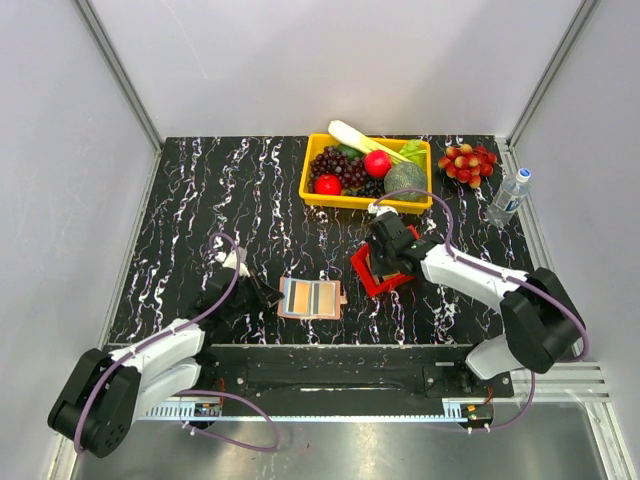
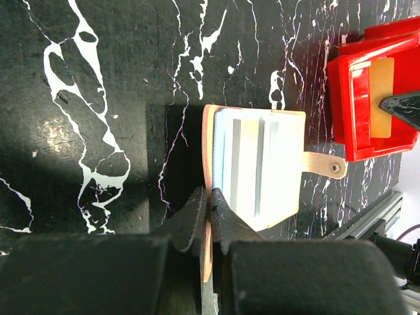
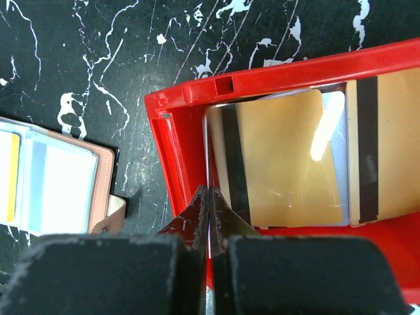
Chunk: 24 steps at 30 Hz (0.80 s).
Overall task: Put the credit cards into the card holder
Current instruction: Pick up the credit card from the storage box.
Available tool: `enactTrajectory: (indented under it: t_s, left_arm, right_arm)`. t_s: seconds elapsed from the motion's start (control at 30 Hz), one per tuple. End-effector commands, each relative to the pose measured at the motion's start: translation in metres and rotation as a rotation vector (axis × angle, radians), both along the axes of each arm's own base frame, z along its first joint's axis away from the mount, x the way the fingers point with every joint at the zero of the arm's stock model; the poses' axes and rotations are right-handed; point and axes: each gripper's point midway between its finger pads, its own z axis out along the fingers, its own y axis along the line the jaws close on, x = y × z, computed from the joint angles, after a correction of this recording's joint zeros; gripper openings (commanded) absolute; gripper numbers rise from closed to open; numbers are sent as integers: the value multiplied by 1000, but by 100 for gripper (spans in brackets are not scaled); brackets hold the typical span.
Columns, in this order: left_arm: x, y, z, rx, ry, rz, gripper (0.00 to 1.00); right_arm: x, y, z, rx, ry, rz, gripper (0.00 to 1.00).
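The salmon-pink card holder [image 1: 312, 298] lies open on the black marble table, its pale blue-grey slots up. My left gripper [image 1: 268, 297] is shut on its left edge; the left wrist view shows the jaws [image 2: 211, 197] pinching the pink cover of the card holder [image 2: 259, 164]. My right gripper [image 1: 384, 266] is down in the small red tray [image 1: 362, 272]. In the right wrist view it [image 3: 210, 200] is shut on a thin credit card held edge-on [image 3: 209, 151]. Two more gold credit cards [image 3: 289, 164] with dark stripes lie in the tray [image 3: 177, 131]. The card holder [image 3: 62, 184] shows at the left.
A yellow basket [image 1: 310, 188] of fruit and vegetables stands at the back. A cluster of red fruit [image 1: 468, 163] and a water bottle [image 1: 508, 197] are at the back right. Grey walls enclose the table; a metal rail [image 1: 330, 352] runs along the near edge.
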Motion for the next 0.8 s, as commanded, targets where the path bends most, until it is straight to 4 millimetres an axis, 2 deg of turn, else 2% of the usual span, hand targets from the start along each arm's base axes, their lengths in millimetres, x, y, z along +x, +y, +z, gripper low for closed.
enactTrajectory:
  t_s: [0.0, 0.13, 0.23, 0.3, 0.37, 0.5, 0.67, 0.77]
  left_arm:
    - [12, -9, 22, -34, -67, -22, 0]
    - [12, -11, 28, -50, -78, -25, 0]
    - [13, -14, 36, -72, -98, -32, 0]
    - [13, -15, 42, -88, -109, -37, 0]
    - [13, -19, 51, -113, -125, -48, 0]
    - [13, -21, 66, -139, -150, -58, 0]
    - [11, -24, 74, -159, -162, -73, 0]
    - [11, -27, 77, -180, -168, -86, 0]
  right_arm:
    - [12, 5, 51, 71, -124, -15, 0]
    - [9, 3, 86, 169, -191, -63, 0]
    - [2, 9, 103, 272, -202, -84, 0]
    - [-6, 21, 107, 354, -191, -78, 0]
    - [-12, 34, 104, 417, -166, -74, 0]
    - [-23, 61, 81, 466, -89, -53, 0]
    - [-34, 93, 52, 492, 7, -3, 0]
    - [-37, 103, 39, 483, 33, -3, 0]
